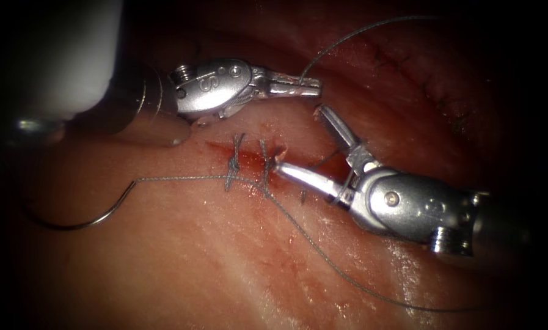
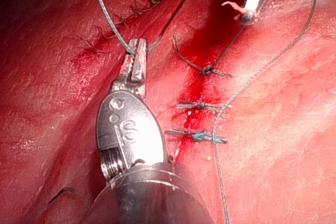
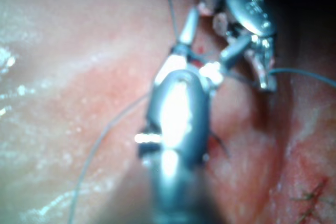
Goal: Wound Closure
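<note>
Gripping the thread (image 1: 341, 43), the left pincer (image 1: 310, 87) leaves it slack; the right pincer (image 1: 298, 143) gapes wide and empty at the cut (image 1: 249, 160). The needle (image 1: 78, 220) lies free on the tissue (image 1: 182, 269), far left.

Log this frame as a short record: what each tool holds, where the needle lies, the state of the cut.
left tool: shut on the thread
right tool: open, holds nothing, one finger over the cut's middle
needle: loose on the tissue, left of the cut, not in it
cut: three stitches across it, red fluid around them
</note>
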`<action>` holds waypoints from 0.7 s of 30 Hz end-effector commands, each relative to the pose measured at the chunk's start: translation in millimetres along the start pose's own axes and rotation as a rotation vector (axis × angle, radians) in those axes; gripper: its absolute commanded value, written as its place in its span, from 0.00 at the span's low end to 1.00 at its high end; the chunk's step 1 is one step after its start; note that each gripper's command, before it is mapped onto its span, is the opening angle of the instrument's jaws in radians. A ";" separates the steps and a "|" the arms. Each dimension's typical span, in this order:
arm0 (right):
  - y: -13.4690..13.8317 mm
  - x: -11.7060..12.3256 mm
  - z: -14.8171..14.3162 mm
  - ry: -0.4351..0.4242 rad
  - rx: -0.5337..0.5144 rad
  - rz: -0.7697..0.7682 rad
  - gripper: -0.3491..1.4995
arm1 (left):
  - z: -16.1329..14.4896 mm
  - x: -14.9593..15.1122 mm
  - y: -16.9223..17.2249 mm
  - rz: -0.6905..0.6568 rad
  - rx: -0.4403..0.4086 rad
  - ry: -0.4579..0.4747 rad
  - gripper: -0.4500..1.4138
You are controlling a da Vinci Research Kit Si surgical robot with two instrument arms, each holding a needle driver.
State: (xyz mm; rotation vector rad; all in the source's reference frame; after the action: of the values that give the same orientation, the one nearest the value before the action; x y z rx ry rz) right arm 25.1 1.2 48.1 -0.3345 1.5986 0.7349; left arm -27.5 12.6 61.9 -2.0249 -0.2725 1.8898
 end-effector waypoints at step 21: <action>2.3 -8.1 -2.4 -0.221 -0.207 0.572 0.75 | -1.2 -1.1 6.7 0.019 0.023 -0.021 0.00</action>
State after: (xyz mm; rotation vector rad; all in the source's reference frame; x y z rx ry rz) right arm 22.6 0.3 55.9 0.0702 1.4131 1.3361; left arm -26.6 6.2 59.7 -1.9998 -0.2304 1.9192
